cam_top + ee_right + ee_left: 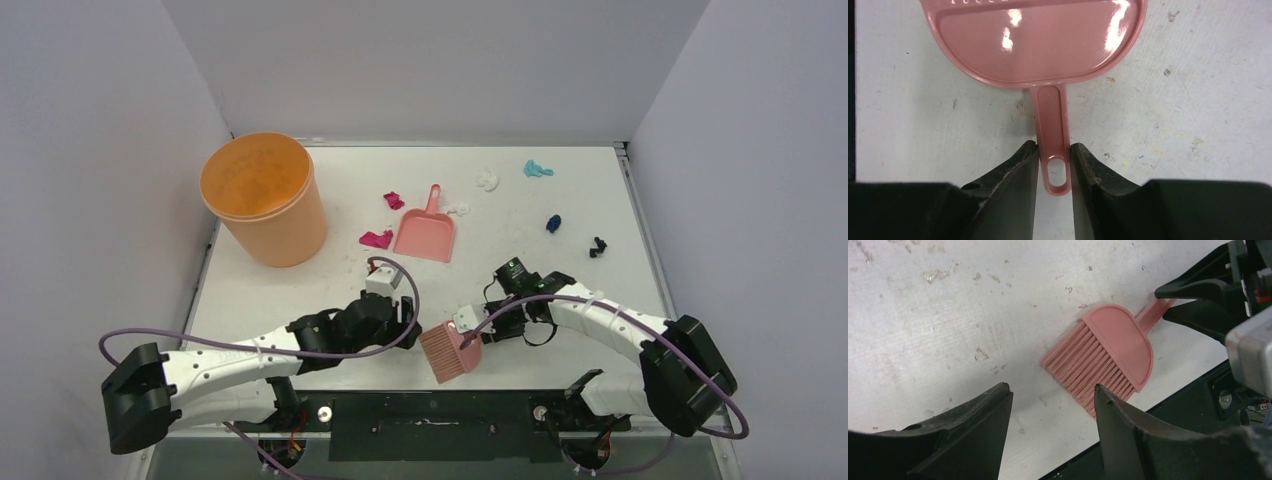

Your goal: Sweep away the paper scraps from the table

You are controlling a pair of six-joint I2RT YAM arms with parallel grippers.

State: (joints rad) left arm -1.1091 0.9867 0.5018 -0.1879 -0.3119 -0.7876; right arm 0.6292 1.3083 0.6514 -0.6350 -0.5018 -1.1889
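Far beyond the right gripper [472,322] and brush [447,352], paper scraps [377,238] around the dustpan [427,235].

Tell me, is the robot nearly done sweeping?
Barely started. Nothing looks swept: the crumpled paper scraps dot the white table. The right claw grips the pink hand brush; the pink plastic dustpan lies untouched. All the sweeping is left.

Robot lab booth: white table [560,280] w/ plain enclosure walls [430,70].

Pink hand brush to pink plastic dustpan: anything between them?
Nothing: top view shows bare white tabletop between the pink bristled hand brush and the pink plastic dustpan. The magenta paper scraps sit beside the dustpan, off that line.
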